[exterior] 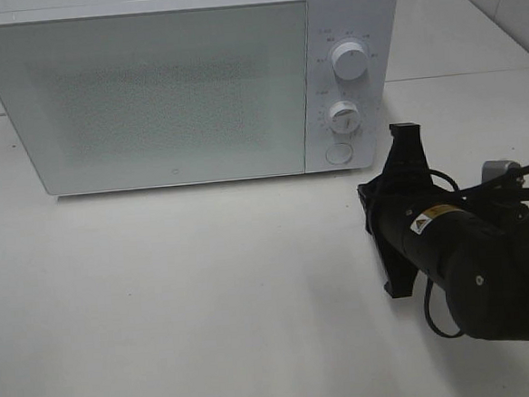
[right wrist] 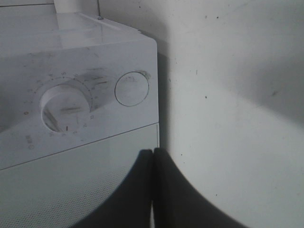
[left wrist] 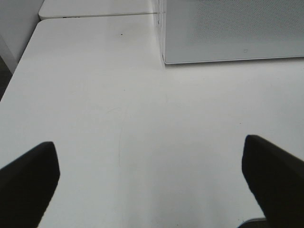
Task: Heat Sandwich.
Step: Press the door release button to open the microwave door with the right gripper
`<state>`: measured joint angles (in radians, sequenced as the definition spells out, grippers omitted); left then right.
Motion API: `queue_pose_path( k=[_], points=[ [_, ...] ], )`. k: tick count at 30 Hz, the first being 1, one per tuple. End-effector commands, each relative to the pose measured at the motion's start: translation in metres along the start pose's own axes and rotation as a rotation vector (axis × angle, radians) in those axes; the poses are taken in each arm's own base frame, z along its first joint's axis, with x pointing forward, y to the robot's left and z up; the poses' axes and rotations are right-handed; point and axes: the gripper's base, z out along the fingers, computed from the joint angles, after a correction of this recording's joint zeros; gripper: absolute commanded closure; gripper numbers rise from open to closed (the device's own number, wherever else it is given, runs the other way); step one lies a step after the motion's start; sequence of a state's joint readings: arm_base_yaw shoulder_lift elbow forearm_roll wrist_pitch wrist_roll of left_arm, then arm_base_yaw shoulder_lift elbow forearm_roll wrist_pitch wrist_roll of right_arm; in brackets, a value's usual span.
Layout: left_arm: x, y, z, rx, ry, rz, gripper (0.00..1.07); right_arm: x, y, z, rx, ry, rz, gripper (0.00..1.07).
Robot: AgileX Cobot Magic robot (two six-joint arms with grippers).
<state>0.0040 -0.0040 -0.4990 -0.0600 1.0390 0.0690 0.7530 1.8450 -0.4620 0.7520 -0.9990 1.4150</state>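
The left fingers (left wrist: 28,183) stand wide apart over the bare white counter (left wrist: 142,118), low above it, with nothing between them. The left wrist view shows them near the counter's left edge, with the front left corner of the microwave (left wrist: 228,28) beyond them.

In the high view the white microwave (exterior: 148,88) stands by the far edge of the counter (exterior: 207,284), from near its far left corner to past the middle. Its frosted door (exterior: 158,97) is shut and too cloudy to see through. The sandwich shows in no view, and whether it lies behind the door I cannot tell.

On the control panel at the right of the door are an upper dial (exterior: 349,61), a lower dial (exterior: 343,117) and a round button (exterior: 338,153) beneath them.

The right fingers (exterior: 407,152) are pressed together and hold nothing. They are right of the counter's middle and point towards the microwave's front right lower corner. The right wrist view shows the closed right fingers (right wrist: 137,190) just before the door's corner, apart from the round button (right wrist: 131,89) and the lower dial (right wrist: 66,104). Whether their tips touch the microwave I cannot tell.
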Motion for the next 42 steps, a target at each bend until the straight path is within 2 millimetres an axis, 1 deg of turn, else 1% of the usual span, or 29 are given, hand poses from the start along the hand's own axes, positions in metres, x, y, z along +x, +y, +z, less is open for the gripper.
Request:
queue_pose_path(
  k=[1, 3, 4, 6, 7, 9, 11, 12, 14, 16, 19, 21, 28, 31, 35, 42],
  points=[
    [0.002, -0.001, -0.002, 0.004, -0.020, -0.010, 0.05, 0.004, 0.003, 0.013, -0.003, 0.024, -0.009, 1.07],
    [0.002, -0.001, -0.002, 0.004, -0.020, -0.010, 0.05, 0.005, 0.008, 0.026, -0.013, 0.033, 0.003, 1.07],
    [0.002, -0.001, -0.002, 0.004, -0.020, -0.010, 0.05, 0.005, 0.008, 0.026, -0.013, 0.033, 0.003, 1.07],
    [0.002, -0.001, -0.002, 0.004, -0.020, -0.010, 0.05, 0.005, 0.012, 0.033, -0.013, 0.036, 0.006, 1.07],
    [0.002, -0.001, -0.002, 0.004, -0.020, -0.010, 0.05, 0.005, 0.014, 0.040, -0.002, 0.035, 0.011, 1.07],
    [0.002, -0.001, -0.002, 0.004, -0.020, -0.010, 0.05, 0.005, 0.015, 0.043, -0.002, 0.035, 0.010, 1.07],
    [0.002, -0.001, -0.002, 0.004, -0.020, -0.010, 0.05, 0.006, 0.016, 0.050, -0.008, 0.032, 0.014, 1.07],
    [0.002, -0.001, -0.002, 0.004, -0.020, -0.010, 0.05, 0.007, 0.016, 0.057, -0.007, 0.029, 0.016, 1.07],
    [0.002, -0.001, -0.002, 0.004, -0.020, -0.010, 0.05, 0.008, 0.016, 0.060, -0.001, 0.028, 0.017, 1.07],
    [0.002, -0.001, -0.002, 0.004, -0.020, -0.010, 0.05, 0.010, 0.016, 0.068, 0.011, 0.024, 0.029, 1.07],
    [0.002, -0.001, -0.002, 0.004, -0.020, -0.010, 0.05, 0.009, 0.018, 0.074, 0.002, 0.016, 0.036, 1.07],
    [0.002, -0.001, -0.002, 0.004, -0.020, -0.010, 0.05, 0.009, 0.019, 0.081, 0.008, 0.017, 0.035, 1.07],
    [0.002, -0.001, -0.002, 0.004, -0.020, -0.010, 0.05, 0.008, 0.020, 0.091, 0.002, 0.005, 0.047, 1.07],
    [0.002, -0.001, -0.002, 0.004, -0.020, -0.010, 0.05, 0.002, 0.021, 0.096, 0.001, -0.021, 0.046, 1.07],
    [0.002, -0.001, -0.002, 0.004, -0.020, -0.010, 0.05, -0.001, 0.024, 0.100, -0.006, -0.030, 0.049, 1.06],
    [0.002, -0.001, -0.002, 0.004, -0.020, -0.010, 0.05, 0.001, 0.031, 0.103, -0.027, -0.039, 0.046, 1.06]
  ],
)
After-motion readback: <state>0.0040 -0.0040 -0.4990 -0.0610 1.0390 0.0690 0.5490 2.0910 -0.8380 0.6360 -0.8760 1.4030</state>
